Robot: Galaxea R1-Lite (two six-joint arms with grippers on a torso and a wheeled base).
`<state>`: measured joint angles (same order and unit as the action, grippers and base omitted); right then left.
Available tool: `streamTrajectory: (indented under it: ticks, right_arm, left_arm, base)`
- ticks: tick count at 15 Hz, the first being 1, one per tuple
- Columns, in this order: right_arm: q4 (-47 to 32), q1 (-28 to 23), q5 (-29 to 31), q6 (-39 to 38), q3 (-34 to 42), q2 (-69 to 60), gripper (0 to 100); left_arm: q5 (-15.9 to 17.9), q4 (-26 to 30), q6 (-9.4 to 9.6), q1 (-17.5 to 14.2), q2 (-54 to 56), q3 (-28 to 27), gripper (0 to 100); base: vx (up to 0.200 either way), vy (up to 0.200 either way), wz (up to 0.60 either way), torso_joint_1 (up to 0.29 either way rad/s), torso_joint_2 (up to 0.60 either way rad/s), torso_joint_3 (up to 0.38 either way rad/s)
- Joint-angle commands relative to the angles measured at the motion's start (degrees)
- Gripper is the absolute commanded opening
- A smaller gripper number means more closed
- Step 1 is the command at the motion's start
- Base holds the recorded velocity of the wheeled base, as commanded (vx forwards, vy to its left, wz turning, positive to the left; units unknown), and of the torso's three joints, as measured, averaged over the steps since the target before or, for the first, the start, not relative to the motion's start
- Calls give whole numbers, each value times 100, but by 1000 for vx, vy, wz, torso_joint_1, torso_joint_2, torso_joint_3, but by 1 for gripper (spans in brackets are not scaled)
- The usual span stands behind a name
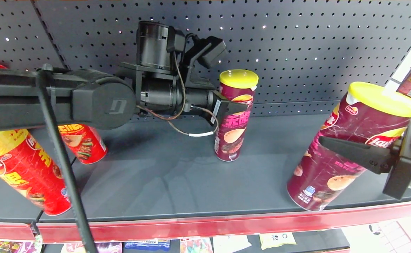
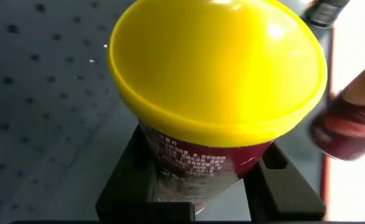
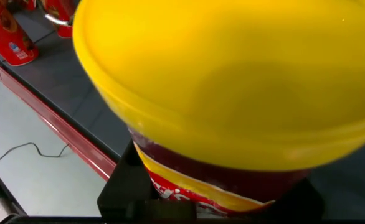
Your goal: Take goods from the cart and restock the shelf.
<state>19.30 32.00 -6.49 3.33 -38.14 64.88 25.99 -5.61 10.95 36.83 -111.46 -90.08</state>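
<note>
Jaws grip maroon chip cans. On the shelf [image 1: 156,182], the left gripper [image 1: 237,104] holds the upright can [image 1: 230,140], the right gripper [image 1: 335,146] the tilted can [image 1: 328,182].

The left arm [image 1: 68,102] stretches in from 9 o'clock, its left gripper [image 1: 238,107] at centre, jaws clamped on the upright crisp can [image 1: 234,133]. At 4 o'clock, the right gripper [image 1: 345,147] clamps the tilted crisp can [image 1: 335,179].
</note>
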Motion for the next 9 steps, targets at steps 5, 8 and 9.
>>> streamTrajectory:
  ticks: [5, 8, 9]
  right_arm:
    - [4, -45, -2, 1, -176, 95, 0]
    - [-5, -36, -11, 10, -185, 130, 0]
    - [-5, -36, -11, 10, -185, 130, 0]
  left_arm:
    - [653, -19, -145, 79, 1425, 1511, 0]
    - [644, -54, -137, 228, 1592, 1888, 0]
    - [635, -90, -137, 255, 1583, 1897, 0]
  base:
    - [0, 0, 0, 0, 0, 0]
    - [0, 0, 0, 0, 0, 0]
    - [0, 0, 0, 0, 0, 0]
